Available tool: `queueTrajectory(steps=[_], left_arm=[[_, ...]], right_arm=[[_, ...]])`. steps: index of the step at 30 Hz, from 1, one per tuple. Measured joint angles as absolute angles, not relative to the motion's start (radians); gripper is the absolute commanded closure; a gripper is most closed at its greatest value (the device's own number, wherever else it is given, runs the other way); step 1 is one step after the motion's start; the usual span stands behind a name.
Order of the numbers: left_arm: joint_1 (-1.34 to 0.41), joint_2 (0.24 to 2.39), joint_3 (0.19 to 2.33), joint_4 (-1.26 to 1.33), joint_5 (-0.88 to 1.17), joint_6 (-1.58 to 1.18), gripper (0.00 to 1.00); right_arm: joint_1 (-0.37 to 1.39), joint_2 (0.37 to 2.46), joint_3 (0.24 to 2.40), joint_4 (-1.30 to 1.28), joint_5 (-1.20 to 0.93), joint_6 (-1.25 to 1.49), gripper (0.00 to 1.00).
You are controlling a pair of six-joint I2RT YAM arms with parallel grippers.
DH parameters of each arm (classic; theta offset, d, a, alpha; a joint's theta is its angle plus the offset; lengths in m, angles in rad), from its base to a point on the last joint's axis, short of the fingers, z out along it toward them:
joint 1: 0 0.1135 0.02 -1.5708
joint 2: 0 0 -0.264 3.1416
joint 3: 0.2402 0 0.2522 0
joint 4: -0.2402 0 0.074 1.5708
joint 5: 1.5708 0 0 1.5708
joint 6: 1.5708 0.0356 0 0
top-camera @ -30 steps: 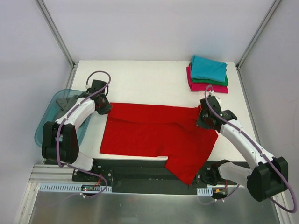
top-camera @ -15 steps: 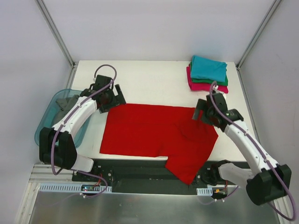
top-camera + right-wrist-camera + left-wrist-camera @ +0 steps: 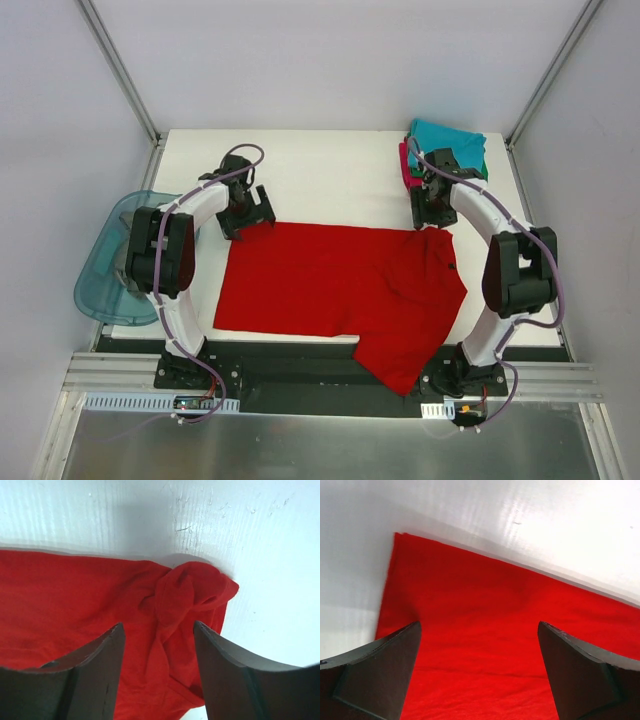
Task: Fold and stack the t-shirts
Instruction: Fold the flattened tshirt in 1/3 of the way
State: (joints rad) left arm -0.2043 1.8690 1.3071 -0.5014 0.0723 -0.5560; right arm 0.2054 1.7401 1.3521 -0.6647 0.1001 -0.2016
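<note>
White surface (image 3: pixel 330 170), white walls (image 3: pixel 320 60), two metal corner posts (image 3: pixel 120 70). One red t-shirt (image 3: pixel 330 285) lies spread at centre, its edge overhanging at 6 o'clock. One stack of three folded shirts (image 3: pixel 448 150) sits at 1 o'clock. One blue tub (image 3: pixel 100 295) sits at 9 o'clock. Left end effector (image 3: pixel 247 220) and right end effector (image 3: pixel 430 218) are both spread, gripping nothing, over the red t-shirt's far corners.
</note>
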Motion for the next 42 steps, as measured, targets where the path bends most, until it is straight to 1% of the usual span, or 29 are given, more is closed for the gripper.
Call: queueTrajectory(steps=[7, 8, 9, 11, 15, 18, 20, 21, 23, 26, 28, 31, 33, 34, 36, 37, 38, 39, 41, 42], left_arm=[[-0.171, 1.884, 1.292, -0.503, 0.073, -0.556, 0.01], [-0.169, 1.885, 1.29, -0.503, 0.073, -0.556, 0.01], [-0.168, 1.885, 1.287, -0.501, 0.073, -0.556, 0.01], [-0.168, 1.885, 1.284, -0.499, 0.072, -0.556, 0.01], [-0.168, 1.885, 1.282, -0.496, 0.072, -0.556, 0.01], [-0.167, 1.885, 1.28, -0.495, 0.07, -0.556, 0.01], [-0.161, 1.885, 1.277, -0.493, 0.07, -0.556, 0.01], [-0.157, 1.885, 1.276, -0.493, 0.07, -0.556, 0.01], [-0.151, 1.885, 1.272, -0.491, 0.071, -0.557, 0.01], [-0.141, 1.882, 1.267, -0.49, 0.079, -0.558, 0.01], [-0.136, 1.88, 1.264, -0.488, 0.08, -0.558, 0.01], [-0.136, 1.879, 1.263, -0.486, 0.081, -0.558, 0.01], [-0.136, 1.879, 1.263, -0.485, 0.081, -0.559, 0.01], [-0.136, 1.879, 1.263, -0.485, 0.081, -0.559, 0.01], [-0.136, 1.879, 1.262, -0.485, 0.081, -0.559, 0.01], [-0.136, 1.878, 1.261, -0.485, 0.081, -0.559, 0.01], [-0.136, 1.877, 1.261, -0.484, 0.081, -0.559, 0.01], [-0.136, 1.876, 1.26, -0.484, 0.08, -0.559, 0.01], [-0.136, 1.874, 1.259, -0.484, 0.08, -0.559, 0.01], [-0.136, 1.873, 1.258, -0.484, 0.08, -0.559, 0.01]], right_arm=[[0.205, 1.834, 1.394, -0.717, 0.1, -0.299, 0.47], [0.205, 1.847, 1.401, -0.723, 0.097, -0.303, 0.52], [0.205, 1.862, 1.406, -0.729, 0.097, -0.307, 0.6], [0.206, 1.882, 1.411, -0.737, 0.101, -0.311, 0.65], [0.207, 1.911, 1.42, -0.751, 0.166, -0.287, 0.85], [0.205, 1.916, 1.441, -0.752, 0.245, -0.24, 0.94], [0.196, 1.914, 1.453, -0.741, 0.274, -0.204, 0.98], [0.189, 1.911, 1.453, -0.73, 0.277, -0.186, 0.98], [0.166, 1.897, 1.447, -0.707, 0.26, -0.154, 0.98], [0.094, 1.843, 1.414, -0.653, 0.136, -0.118, 0.96], [0.016, 1.812, 1.402, -0.625, -0.015, -0.093, 0.93], [-0.107, 1.806, 1.381, -0.545, -0.264, -0.031, 0.91], [-0.176, 1.81, 1.324, -0.451, -0.42, 0.036, 0.91], [-0.198, 1.811, 1.292, -0.411, -0.469, 0.065, 0.88], [-0.235, 1.812, 1.216, -0.333, -0.542, 0.127, 0.86], [-0.247, 1.812, 1.187, -0.315, -0.557, 0.15, 0.8], [-0.255, 1.811, 1.168, -0.307, -0.561, 0.167, 0.66], [-0.259, 1.811, 1.158, -0.305, -0.554, 0.179, 0.59], [-0.264, 1.798, 1.157, -0.313, -0.5, 0.186, 0.4], [-0.264, 1.781, 1.16, -0.329, -0.458, 0.181, 0.36]])
